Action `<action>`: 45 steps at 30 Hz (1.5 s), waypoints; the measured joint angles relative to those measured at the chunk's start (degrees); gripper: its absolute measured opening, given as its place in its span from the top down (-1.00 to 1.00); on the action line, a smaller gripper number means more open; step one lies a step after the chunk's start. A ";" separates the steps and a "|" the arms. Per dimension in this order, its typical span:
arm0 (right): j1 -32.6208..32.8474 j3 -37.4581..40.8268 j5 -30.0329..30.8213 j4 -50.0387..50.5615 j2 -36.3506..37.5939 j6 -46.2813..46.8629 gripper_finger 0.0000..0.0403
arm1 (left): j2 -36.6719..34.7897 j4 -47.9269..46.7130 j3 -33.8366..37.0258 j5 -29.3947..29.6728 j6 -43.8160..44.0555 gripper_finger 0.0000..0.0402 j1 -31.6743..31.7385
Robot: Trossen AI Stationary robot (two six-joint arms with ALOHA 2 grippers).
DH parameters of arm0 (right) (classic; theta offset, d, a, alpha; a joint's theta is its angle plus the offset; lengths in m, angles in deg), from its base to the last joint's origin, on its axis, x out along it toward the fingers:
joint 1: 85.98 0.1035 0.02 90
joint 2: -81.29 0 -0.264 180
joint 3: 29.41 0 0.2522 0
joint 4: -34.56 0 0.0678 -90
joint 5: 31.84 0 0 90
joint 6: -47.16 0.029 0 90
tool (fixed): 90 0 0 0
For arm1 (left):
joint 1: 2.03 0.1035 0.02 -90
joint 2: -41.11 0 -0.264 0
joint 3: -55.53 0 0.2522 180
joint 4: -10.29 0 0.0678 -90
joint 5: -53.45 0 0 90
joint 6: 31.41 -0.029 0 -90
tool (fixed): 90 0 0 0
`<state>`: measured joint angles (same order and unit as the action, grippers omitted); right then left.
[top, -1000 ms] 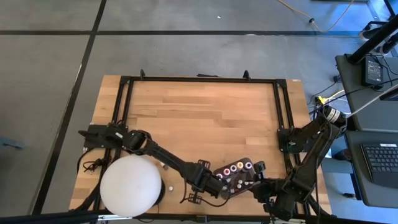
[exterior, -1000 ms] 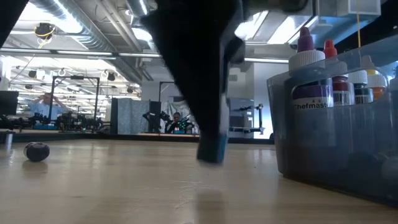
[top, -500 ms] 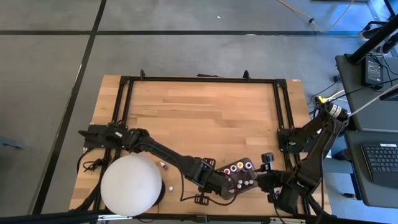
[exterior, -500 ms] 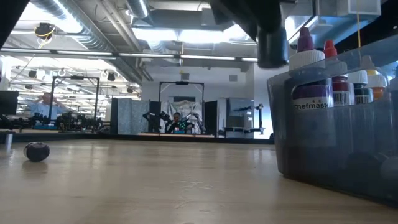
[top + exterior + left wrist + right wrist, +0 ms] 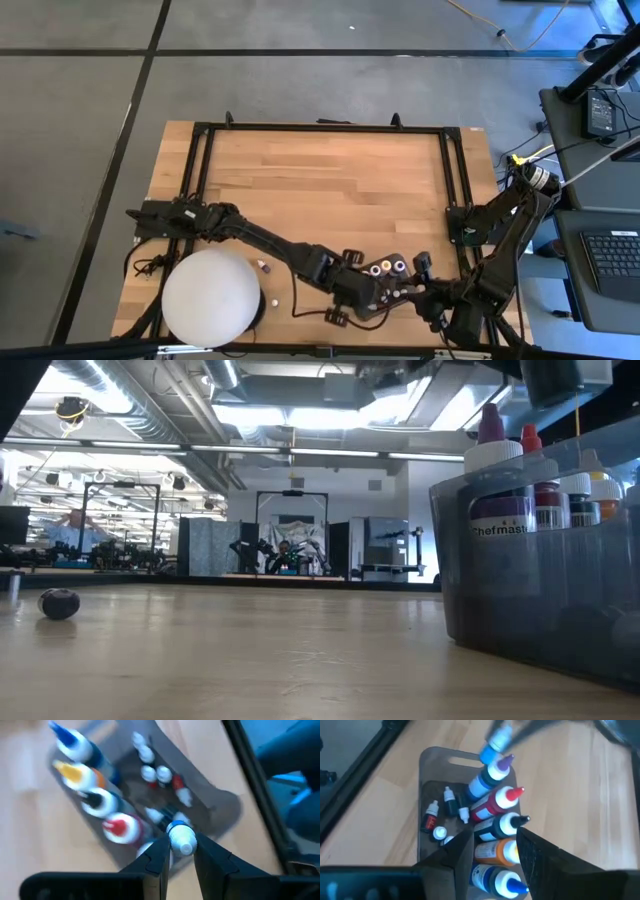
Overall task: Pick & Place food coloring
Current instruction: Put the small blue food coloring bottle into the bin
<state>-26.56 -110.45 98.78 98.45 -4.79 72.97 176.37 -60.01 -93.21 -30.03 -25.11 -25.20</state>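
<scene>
Your left gripper pinches a small blue-and-white food coloring bottle between narrow jaws, above the grey tray of bottles; right gripper hovers beside, jaws apart, empty.

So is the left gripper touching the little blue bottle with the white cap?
Touching. In the left wrist view the left gripper has its two fingers pressed on both sides of the white-capped blue bottle, holding it above the grey tray.
</scene>
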 joint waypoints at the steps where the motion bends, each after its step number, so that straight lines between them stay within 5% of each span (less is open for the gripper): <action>1: 0.00 0.04 0.26 -0.19 0.00 -0.64 0.24 | -0.41 0.02 0.02 0.96 -1.66 0.65 0.26; 10: 0.02 -0.29 0.41 1.49 0.02 0.78 0.24 | -5.13 2.38 -0.09 15.37 -12.51 0.66 5.89; 25: 1.49 0.82 0.37 10.63 0.02 11.46 0.24 | -0.85 8.05 5.75 -8.55 -15.21 0.66 29.24; 45: 1.14 6.60 3.33 11.70 0.02 12.85 0.24 | 7.51 5.09 6.99 -5.42 -15.34 0.65 31.18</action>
<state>-25.43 -103.85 102.12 110.15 -4.77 85.82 183.88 -54.93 -86.22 -35.45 -40.44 5.98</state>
